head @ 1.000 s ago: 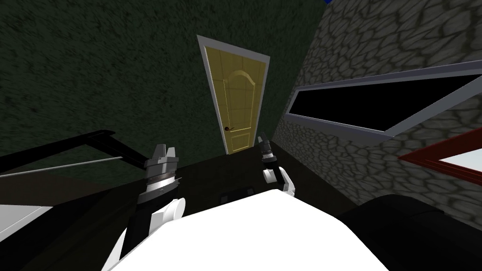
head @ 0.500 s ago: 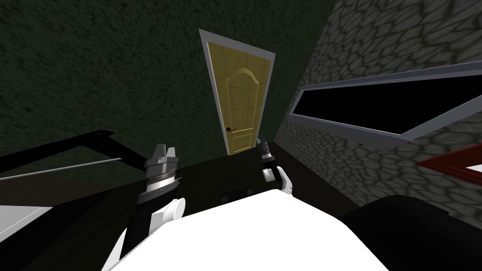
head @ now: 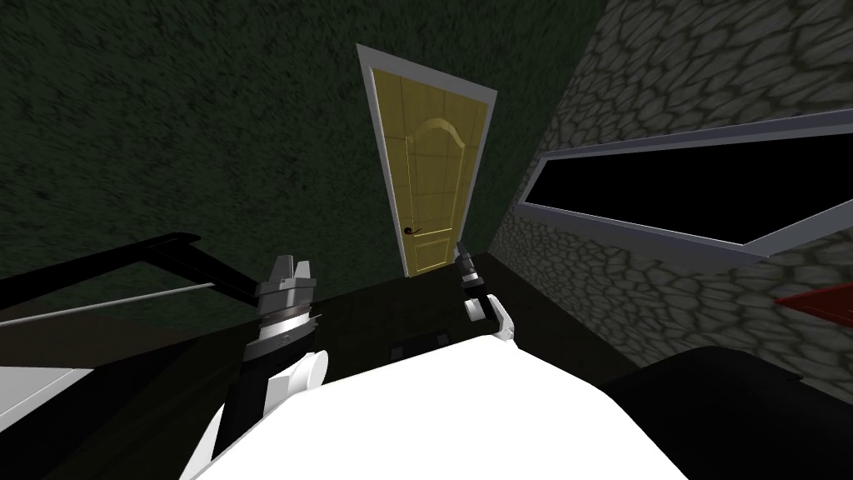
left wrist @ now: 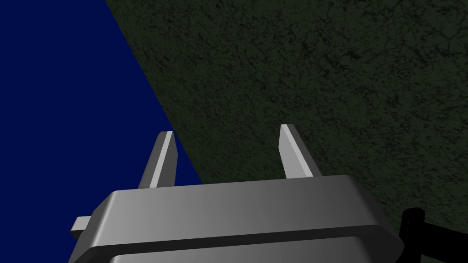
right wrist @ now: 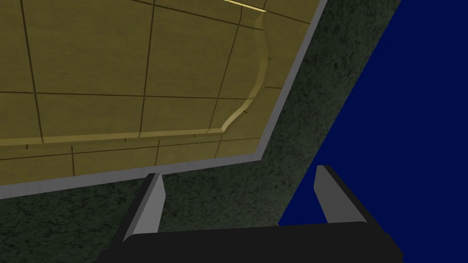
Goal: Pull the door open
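Note:
A yellow panelled door (head: 429, 158) in a grey frame stands shut in the dark green wall ahead. Its small dark lever handle (head: 412, 231) sits at the door's left edge, low down. My right gripper (head: 460, 248) is raised in front of the door's lower right corner, still short of it and to the right of the handle. In the right wrist view its fingers (right wrist: 153, 201) stand open, with the door's panels (right wrist: 137, 68) beyond them. My left gripper (head: 290, 267) is held up at the left, away from the door, and its fingers (left wrist: 292, 153) are open with nothing between them.
A stone wall runs along the right with a grey-framed window (head: 666, 192) showing a black area, and a red picture frame (head: 820, 302) at the edge. A dark furniture edge (head: 167, 250) lies to the left. A dark bulky shape (head: 733, 408) sits at the lower right.
The whole head view has shifted: the door now looks a little larger and further right, so I have moved closer. The door remains shut and my left gripper keeps its pose, while the right one has shifted slightly.

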You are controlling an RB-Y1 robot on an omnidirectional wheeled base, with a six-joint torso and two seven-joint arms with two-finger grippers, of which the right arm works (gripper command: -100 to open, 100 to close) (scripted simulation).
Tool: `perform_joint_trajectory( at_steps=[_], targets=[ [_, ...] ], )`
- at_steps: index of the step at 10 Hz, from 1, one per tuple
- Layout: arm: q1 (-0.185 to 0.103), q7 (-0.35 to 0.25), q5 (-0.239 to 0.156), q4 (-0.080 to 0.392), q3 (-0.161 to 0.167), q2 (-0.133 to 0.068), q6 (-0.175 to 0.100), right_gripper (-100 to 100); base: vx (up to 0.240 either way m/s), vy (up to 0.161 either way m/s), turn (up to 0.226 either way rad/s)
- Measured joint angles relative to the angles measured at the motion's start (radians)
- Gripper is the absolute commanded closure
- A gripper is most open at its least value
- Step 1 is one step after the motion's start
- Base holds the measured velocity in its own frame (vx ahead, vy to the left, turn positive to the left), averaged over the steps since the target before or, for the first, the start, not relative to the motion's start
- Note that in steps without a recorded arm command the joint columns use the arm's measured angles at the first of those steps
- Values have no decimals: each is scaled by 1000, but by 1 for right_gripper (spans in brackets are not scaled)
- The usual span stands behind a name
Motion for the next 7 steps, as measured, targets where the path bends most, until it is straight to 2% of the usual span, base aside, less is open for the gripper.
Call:
perform_joint_trajectory(
  at_steps=[7],
  targets=[
    [-70,-50,18,183,-23,-25,-32,-100,100,59,24]
  ],
)
